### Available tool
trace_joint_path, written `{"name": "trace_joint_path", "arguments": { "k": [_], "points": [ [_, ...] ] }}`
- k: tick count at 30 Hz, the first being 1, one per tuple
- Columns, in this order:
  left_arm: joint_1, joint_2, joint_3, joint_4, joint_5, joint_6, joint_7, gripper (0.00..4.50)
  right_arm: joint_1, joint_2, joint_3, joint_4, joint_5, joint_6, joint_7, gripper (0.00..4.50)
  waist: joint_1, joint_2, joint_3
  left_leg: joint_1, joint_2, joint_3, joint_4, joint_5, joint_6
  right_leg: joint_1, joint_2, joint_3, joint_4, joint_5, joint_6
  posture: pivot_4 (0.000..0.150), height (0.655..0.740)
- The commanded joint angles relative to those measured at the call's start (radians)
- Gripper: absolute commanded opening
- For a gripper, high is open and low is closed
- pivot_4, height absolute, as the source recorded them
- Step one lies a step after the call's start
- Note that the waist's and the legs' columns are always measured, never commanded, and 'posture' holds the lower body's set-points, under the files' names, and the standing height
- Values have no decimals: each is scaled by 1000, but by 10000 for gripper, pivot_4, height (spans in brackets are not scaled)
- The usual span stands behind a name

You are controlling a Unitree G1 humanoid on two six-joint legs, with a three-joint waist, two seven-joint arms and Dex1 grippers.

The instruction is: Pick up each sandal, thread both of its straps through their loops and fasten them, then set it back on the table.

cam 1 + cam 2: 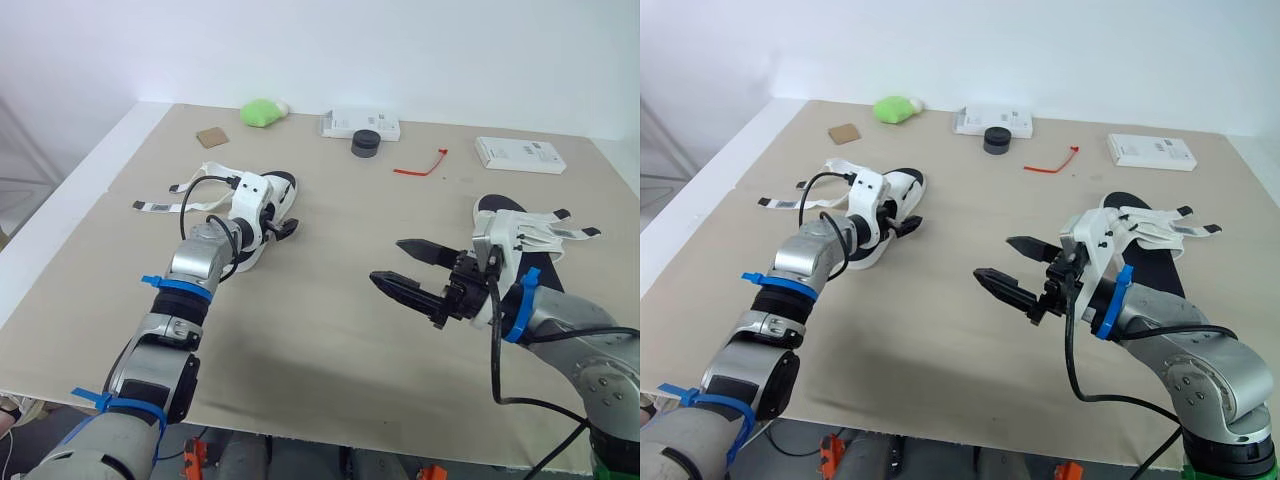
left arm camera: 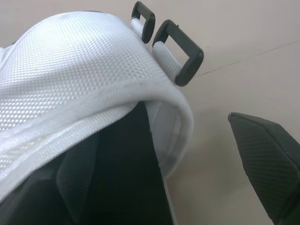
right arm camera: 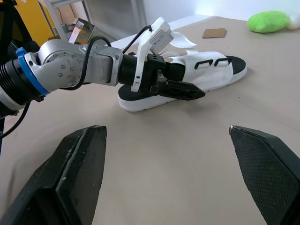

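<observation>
Right end effector [image 1: 388, 262] hangs wide open over the surface [image 1: 320, 330] toward its right edge, left end effector [image 1: 283, 226] also spread, straddling the left-side sandal [image 1: 262, 200].

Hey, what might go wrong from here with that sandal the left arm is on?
The left gripper straddles the mesh edge of the left sandal, one finger inside; a pinch on soft mesh may slip or let the sandal swing when lifted. Its loose straps trail away from the loops, so they may drag or snag. The right sandal lies close beside the right arm, which might knock it.
</observation>
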Motion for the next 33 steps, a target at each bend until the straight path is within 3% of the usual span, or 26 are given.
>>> {"name": "trace_joint_path", "arguments": {
  "k": [1,6,8,11,15,17,24,29,33],
  "points": [
    [-116,-51,22,209,38,-117,67,44432,-19,14,-4,-9,-4,-31,-14,45000,1,0,0,0,0,0,1,1,1,0,0,0,0,0,2,1500,7400],
    [-190,-82,61,383,53,-237,113,44432,-17,16,-7,-11,-3,-34,-18,45000,-2,0,0,-1,-1,1,1,1,2,0,-2,1,-1,2,4,1500,7400],
    [-204,-89,74,418,53,-274,122,39073,-17,17,-6,-13,-1,-33,-22,45000,-3,0,0,-1,-1,1,0,1,2,-1,-1,1,0,1,3,1500,7400],
    [-211,-92,81,446,63,-306,126,26485,-12,16,-8,-15,0,-30,-25,45000,-3,0,0,-1,-1,1,0,1,2,-1,-1,1,0,2,3,1500,7400],
    [-200,-83,86,455,76,-324,130,5613,-5,12,-18,-18,7,-27,-27,45000,-3,0,0,-2,-1,1,0,2,1,-1,-1,1,0,2,3,1500,7400],
    [-190,-77,81,446,86,-332,127,594,-5,9,-19,-16,7,-24,-27,45000,-3,0,0,-1,-1,1,0,2,1,-1,-1,1,0,2,3,1500,7400],
    [-114,-63,77,291,74,-383,8,594,-15,0,-26,-10,24,-15,-22,45000,-6,0,0,-1,-1,1,-1,2,1,-1,-1,1,0,3,0,1500,7400],
    [132,31,-5,-177,-61,-348,-448,594,-4,-43,-94,-2,105,8,10,45000,-9,1,0,-2,-1,2,-2,2,0,-2,-1,2,0,5,-4,1500,7400],
    [278,163,-68,-401,-129,-326,-722,594,12,-87,-145,34,186,40,45,45000,-8,1,0,-1,0,2,-3,2,0,-3,-1,2,0,4,-6,1500,7400]
  ]
}}
